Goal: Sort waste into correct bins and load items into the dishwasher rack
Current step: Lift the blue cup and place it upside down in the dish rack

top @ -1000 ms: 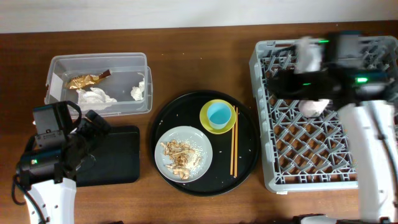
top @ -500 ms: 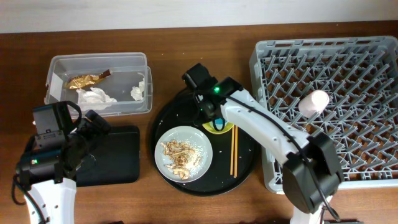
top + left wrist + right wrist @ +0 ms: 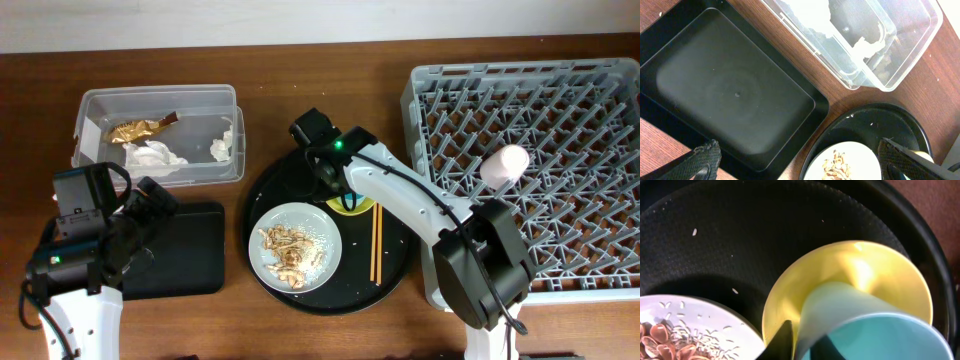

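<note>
My right gripper [image 3: 342,193] is down in the yellow bowl [image 3: 366,186] on the round black tray. Its fingers stand either side of the light blue cup's wall [image 3: 840,310], one inside and one outside, pinching it. The pink cup [image 3: 505,164] lies in the grey dishwasher rack [image 3: 520,240]. The pale grey plate [image 3: 322,232] holds brown food scraps [image 3: 285,252]. Chopsticks [image 3: 376,245] lie to its right. My left gripper [image 3: 148,225] is open and empty above the shallow black tray [image 3: 735,90]. The clear tub [image 3: 160,100] holds white tissues [image 3: 155,154] and the gold wrapper [image 3: 135,129].
The large round black tray [image 3: 400,265] carries the plate, bowl and chopsticks between the black bin and the rack. Rice grains are scattered on the plate [image 3: 695,330]. The tub's corner [image 3: 875,60] lies just beyond the black bin.
My right arm has swung from over the rack to the yellow bowl and closed round the blue cup's wall. The pink cup stays in the rack. The left arm has not moved.
</note>
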{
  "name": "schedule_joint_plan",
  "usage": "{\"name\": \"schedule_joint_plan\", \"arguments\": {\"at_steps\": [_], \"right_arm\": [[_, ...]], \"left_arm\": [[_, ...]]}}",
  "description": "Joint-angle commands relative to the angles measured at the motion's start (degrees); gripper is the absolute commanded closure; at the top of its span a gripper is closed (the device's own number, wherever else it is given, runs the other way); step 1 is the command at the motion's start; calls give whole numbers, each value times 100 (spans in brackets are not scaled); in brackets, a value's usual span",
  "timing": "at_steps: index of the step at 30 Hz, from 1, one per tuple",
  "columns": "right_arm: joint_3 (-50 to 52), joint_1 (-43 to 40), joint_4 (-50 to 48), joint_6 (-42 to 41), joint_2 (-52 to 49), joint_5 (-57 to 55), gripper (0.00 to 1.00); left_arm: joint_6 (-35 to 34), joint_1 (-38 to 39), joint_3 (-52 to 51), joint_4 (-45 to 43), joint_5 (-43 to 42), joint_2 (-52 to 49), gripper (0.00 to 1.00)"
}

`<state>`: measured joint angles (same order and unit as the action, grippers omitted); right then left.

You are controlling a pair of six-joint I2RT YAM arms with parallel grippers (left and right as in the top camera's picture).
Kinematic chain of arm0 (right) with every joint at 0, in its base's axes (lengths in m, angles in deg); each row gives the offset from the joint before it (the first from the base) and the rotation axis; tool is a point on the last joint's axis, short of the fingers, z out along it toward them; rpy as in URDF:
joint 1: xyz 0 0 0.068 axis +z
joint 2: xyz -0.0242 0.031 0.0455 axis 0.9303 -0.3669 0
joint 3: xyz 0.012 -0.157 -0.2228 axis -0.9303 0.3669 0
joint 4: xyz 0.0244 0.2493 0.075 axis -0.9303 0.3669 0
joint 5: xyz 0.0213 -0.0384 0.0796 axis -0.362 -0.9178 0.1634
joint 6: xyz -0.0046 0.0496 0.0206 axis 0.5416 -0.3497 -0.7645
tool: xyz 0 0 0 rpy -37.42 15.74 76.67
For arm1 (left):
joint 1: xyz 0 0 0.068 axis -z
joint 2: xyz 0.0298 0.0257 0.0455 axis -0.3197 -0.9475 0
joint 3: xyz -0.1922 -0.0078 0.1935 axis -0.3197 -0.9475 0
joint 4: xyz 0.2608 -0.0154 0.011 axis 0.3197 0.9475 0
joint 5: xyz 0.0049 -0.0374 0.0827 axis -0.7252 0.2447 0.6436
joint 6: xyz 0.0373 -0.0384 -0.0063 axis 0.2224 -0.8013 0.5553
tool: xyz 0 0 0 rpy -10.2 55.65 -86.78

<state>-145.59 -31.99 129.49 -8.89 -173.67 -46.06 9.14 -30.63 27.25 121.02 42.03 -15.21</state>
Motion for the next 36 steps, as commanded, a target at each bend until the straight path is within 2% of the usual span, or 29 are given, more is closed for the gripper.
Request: {"name": "schedule_joint_plan", "arguments": {"at_steps": [1,4,10,13,15,20,23,25,30,36], "right_arm": [[-470,20,225,-9,37,-94,96],[-1086,-15,791,-9,70,-94,96],[-3305,-767,2634,35,175,-39,96],[-4527,-2000,3464,726,208,1001,96],[-4815,-3534,3698,1353,208,2387,96],[-4365,-6168,3595,2492,125,4524,96],[-3539,-7291,3071,2822,120,5681,96],[-2610,-7864,2332,2835,120,6378,96],[-739,-8299,715,2830,120,8205,96],[42,-8234,820,2826,120,8310,96]], "left_arm": [[70,-7,2,-4,39,55,1],[70,-7,2,-4,39,55,1],[70,-7,2,-4,39,55,1],[70,-7,2,-4,39,55,1],[70,-7,2,-4,39,55,1],[70,-7,2,-4,39,55,1],[70,-7,2,-2,39,55,1],[70,-7,2,-4,39,55,1],[70,-7,2,-4,39,55,1],[70,-7,2,-4,39,55,1]]}}
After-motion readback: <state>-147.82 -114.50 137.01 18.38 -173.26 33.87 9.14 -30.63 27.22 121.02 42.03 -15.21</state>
